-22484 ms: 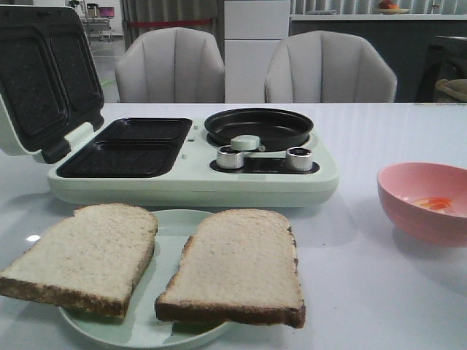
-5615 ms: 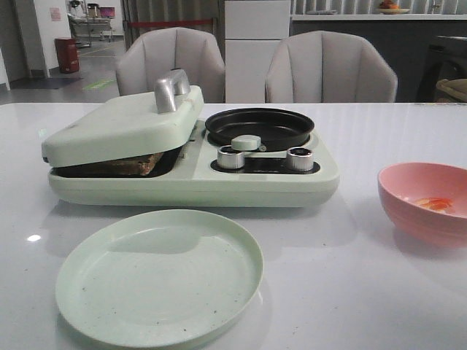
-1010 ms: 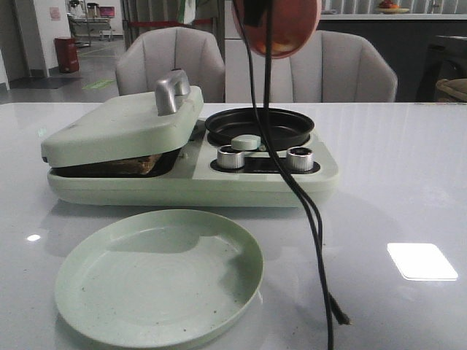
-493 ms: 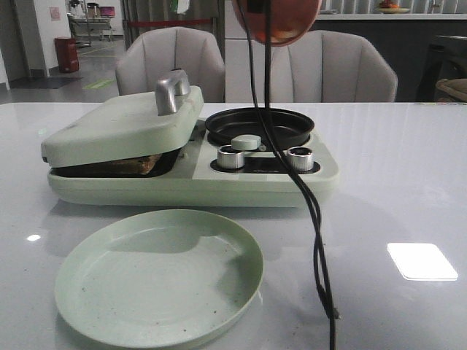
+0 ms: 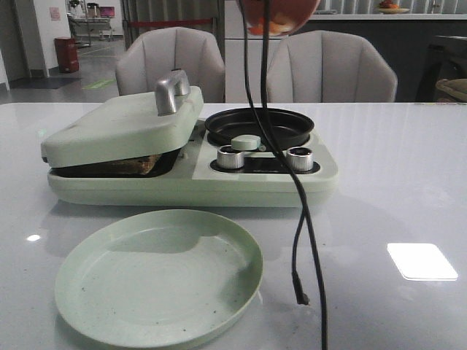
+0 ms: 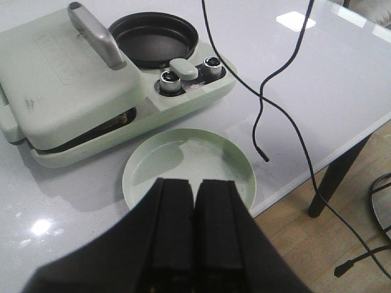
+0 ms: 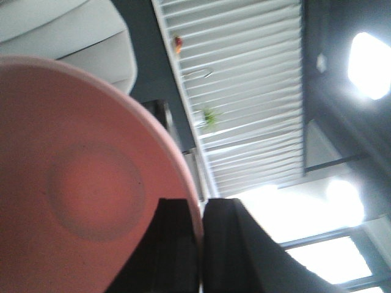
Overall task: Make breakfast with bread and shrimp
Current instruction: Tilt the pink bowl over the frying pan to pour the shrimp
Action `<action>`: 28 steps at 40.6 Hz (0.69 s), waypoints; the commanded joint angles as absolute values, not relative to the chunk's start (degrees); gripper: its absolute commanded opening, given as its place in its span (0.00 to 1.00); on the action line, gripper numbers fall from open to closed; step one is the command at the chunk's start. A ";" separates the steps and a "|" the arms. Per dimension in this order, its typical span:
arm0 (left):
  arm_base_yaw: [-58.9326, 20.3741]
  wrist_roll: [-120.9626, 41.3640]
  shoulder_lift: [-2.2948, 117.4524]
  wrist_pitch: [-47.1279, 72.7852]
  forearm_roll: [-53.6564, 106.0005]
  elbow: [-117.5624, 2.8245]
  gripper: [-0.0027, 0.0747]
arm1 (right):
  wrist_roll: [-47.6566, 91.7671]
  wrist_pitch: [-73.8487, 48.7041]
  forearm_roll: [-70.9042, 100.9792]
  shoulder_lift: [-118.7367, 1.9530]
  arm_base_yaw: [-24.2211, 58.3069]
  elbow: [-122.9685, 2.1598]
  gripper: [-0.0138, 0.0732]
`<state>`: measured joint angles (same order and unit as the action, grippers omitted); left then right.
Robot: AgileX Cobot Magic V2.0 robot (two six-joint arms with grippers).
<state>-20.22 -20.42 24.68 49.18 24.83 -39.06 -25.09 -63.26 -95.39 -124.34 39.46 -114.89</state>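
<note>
The bread (image 5: 139,165) lies inside the sandwich press, only a brown crust edge showing under the shut lid (image 5: 124,124); that bread edge (image 6: 119,119) also shows in the left wrist view. A pink bowl (image 5: 277,14) hangs tilted high above the black pan (image 5: 259,125), with orange shrimp (image 5: 265,28) at its lower edge. My right gripper (image 7: 201,204) is shut on the bowl's rim, its underside (image 7: 91,183) facing the wrist camera. My left gripper (image 6: 195,183) is shut and holds nothing, above the near edge of the green plate (image 6: 189,162).
A pale green breakfast machine (image 5: 219,182) with two knobs (image 5: 230,156) stands mid-table. The green plate (image 5: 159,275) sits in front of it. A black cable (image 5: 303,240) dangles from above in front of the machine. The table's edge (image 6: 317,177) runs beside the plate. Two chairs stand behind.
The pink bowl has risen higher above the pan, now partly out of the front view's top. The hanging cable has swung, its loose end lifting and moving left.
</note>
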 commanded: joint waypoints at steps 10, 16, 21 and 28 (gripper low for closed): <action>-20.04 -19.87 24.99 44.80 26.37 -40.50 0.16 | -26.24 -66.97 -103.84 -128.19 39.37 -113.02 0.21; -20.04 -19.87 24.99 44.80 26.37 -40.50 0.17 | -26.24 -66.77 -103.84 -127.27 39.37 -113.02 0.21; -20.04 -19.87 24.99 44.76 26.37 -40.50 0.17 | -26.72 -67.49 -103.84 -125.50 39.37 -113.06 0.21; -20.04 -19.87 24.99 44.29 26.37 -40.50 0.16 | -27.44 -69.76 -97.19 -119.77 39.26 -113.06 0.21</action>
<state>-20.22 -20.42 24.68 49.04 24.83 -39.06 -26.72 -65.92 -96.33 -127.61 39.46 -111.18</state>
